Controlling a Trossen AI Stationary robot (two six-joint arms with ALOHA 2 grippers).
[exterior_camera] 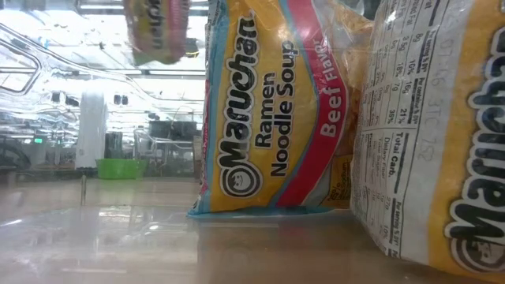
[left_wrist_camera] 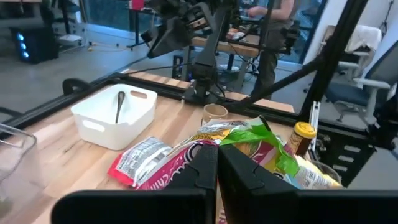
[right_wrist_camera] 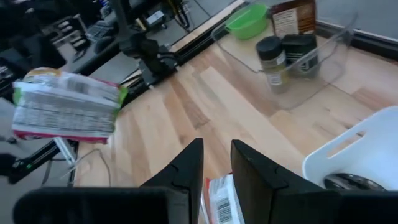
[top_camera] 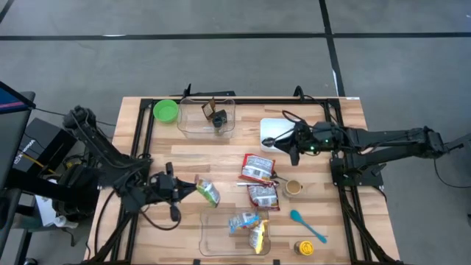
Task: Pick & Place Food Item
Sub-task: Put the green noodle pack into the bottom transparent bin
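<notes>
Left gripper [top_camera: 193, 188], lower left of frame, clamped on a snack packet [top_camera: 208, 193]; it should clear the clear bin's [top_camera: 213, 246] rim before releasing (bin already crowded). Right gripper [top_camera: 291, 152] moves, jaws slightly apart, empty.

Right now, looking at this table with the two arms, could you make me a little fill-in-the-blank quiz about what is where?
1. The left end effector is shut on a food packet with a ____ top.
2. The green bowl sits at the table's far ____ corner in the high view.
3. The right end effector hovers beside the ____ bin.
4. The blue spoon lies near the small ____-lidded jar.

Missing words: green; left; white; yellow
</notes>
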